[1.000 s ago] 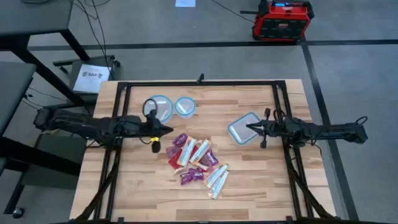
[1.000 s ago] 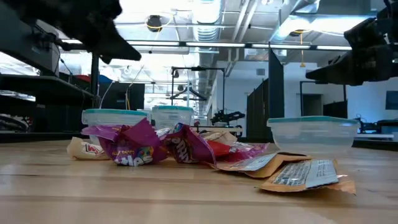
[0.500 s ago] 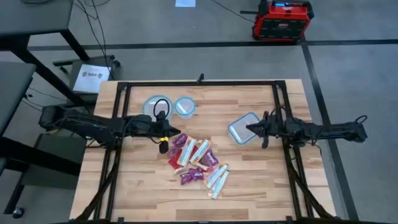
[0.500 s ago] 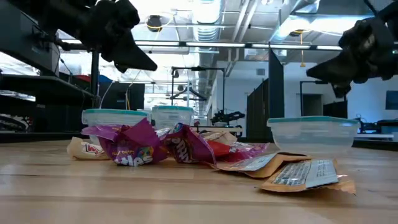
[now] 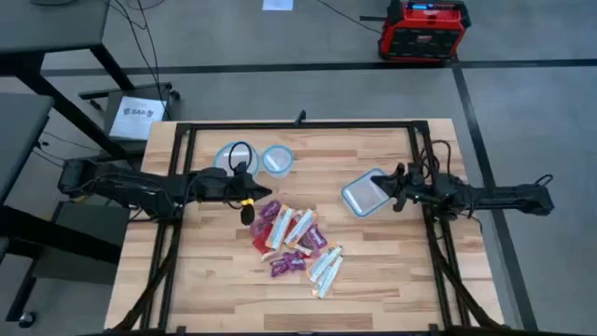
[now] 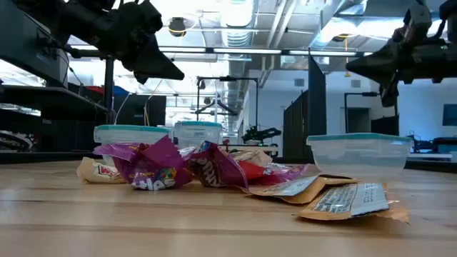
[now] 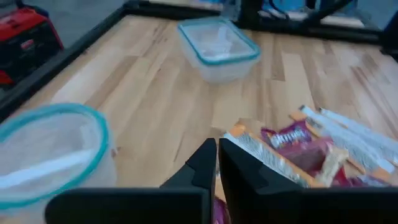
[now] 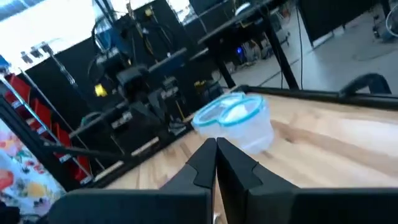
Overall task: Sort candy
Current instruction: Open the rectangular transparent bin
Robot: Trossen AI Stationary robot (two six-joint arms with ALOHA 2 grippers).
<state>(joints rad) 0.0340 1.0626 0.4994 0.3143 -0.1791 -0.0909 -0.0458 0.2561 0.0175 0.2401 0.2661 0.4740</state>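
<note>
The candy [image 5: 294, 240] lies in a loose pile at the table's middle: purple and red packets [image 6: 153, 168], orange-white bars and pale wrappers [image 6: 343, 198]. My left gripper [image 5: 256, 198] hangs shut above the pile's left edge, and in its wrist view [image 7: 216, 152] the candy [image 7: 298, 146] lies just ahead. My right gripper [image 5: 381, 187] is shut in the air over the squarish blue-rimmed container [image 5: 366, 192]. It is high in the low view [image 6: 351, 69], and its wrist view [image 8: 216, 151] looks across at a round container [image 8: 235, 121].
Two round blue-rimmed containers [image 5: 235, 159] [image 5: 277, 160] stand behind the left gripper toward the far edge. A black frame [image 5: 298, 126] runs around the table's far side. Bare wood lies along the near edge [image 5: 280, 303].
My left gripper has moved a little toward the table's right, closer to the candy pile. My right gripper has risen slightly over the squarish container and turned about its wrist. The candy and containers have stayed put.
</note>
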